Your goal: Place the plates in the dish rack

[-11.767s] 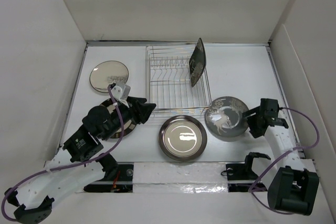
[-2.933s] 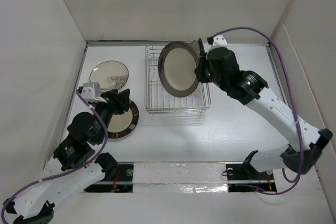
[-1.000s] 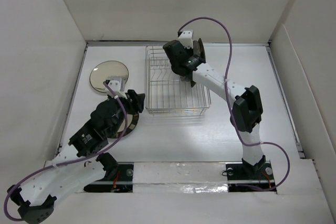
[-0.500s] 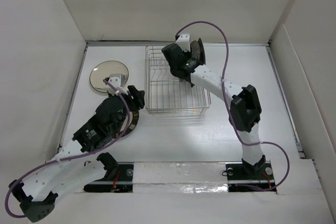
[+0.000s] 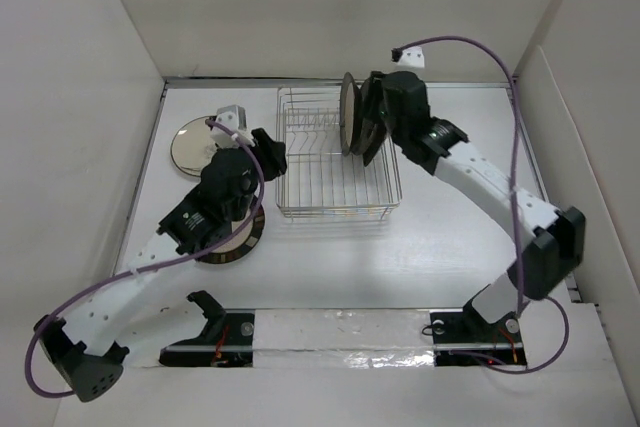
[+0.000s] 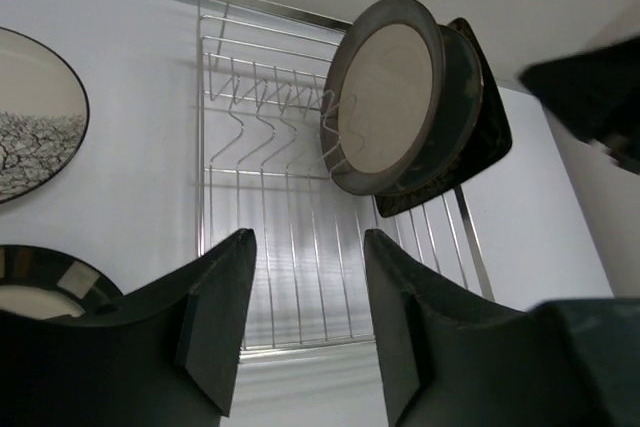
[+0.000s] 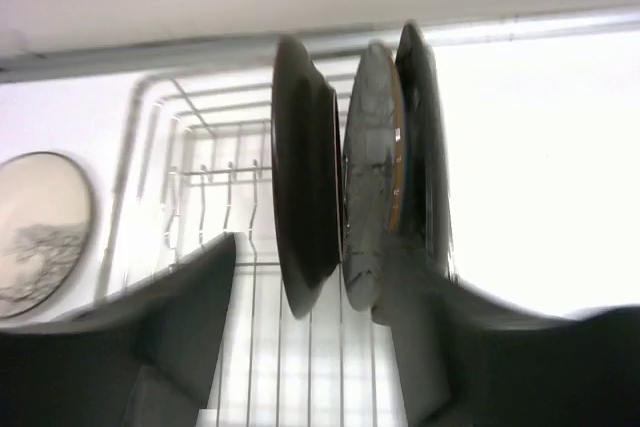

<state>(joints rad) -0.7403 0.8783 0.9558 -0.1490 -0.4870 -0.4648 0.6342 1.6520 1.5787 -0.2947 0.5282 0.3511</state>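
The dish rack (image 5: 330, 187) holds three plates upright at its back right: the beige plate (image 5: 348, 113) with grey-brown rim, the grey deer plate (image 7: 370, 177) and the dark floral plate (image 7: 425, 147). My right gripper (image 5: 368, 125) is open and empty just beside them, its view blurred (image 7: 310, 252). My left gripper (image 5: 270, 149) is open and empty left of the rack (image 6: 308, 242). The small beige plate (image 5: 192, 142) lies flat at back left. The cream plate with brown rim (image 5: 238, 239) lies under my left arm.
White walls close in the table on the left, back and right. The left half of the rack (image 6: 260, 147) has bare prongs. The cream plate's edge shows at the left wrist view's lower left (image 6: 40, 282).
My right arm has swung out to the right and its gripper now sits by three standing plates. My left gripper has moved towards the back, beside the beige plate.
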